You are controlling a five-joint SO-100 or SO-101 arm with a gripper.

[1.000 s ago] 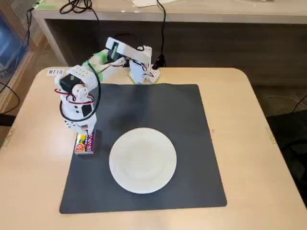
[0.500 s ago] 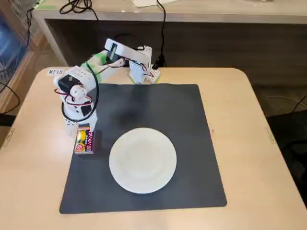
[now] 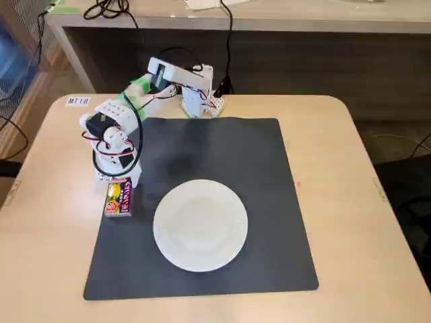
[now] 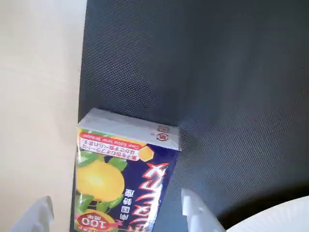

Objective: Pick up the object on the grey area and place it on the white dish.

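in the wrist view we see our gripper (image 4: 116, 212) spread open, one finger on either side of the snack box (image 4: 123, 179); the box lies flat at the grey mat's (image 3: 222, 155) left edge, just beside the white plate (image 3: 200, 225) on the table (image 3: 350, 168).

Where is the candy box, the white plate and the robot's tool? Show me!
candy box (image 4: 120, 183), wrist view, on its printed top face.
white plate (image 3: 201, 225), fixed view, on its bare middle.
tool (image 4: 118, 212), wrist view, midway between the two white fingertips, over the box.
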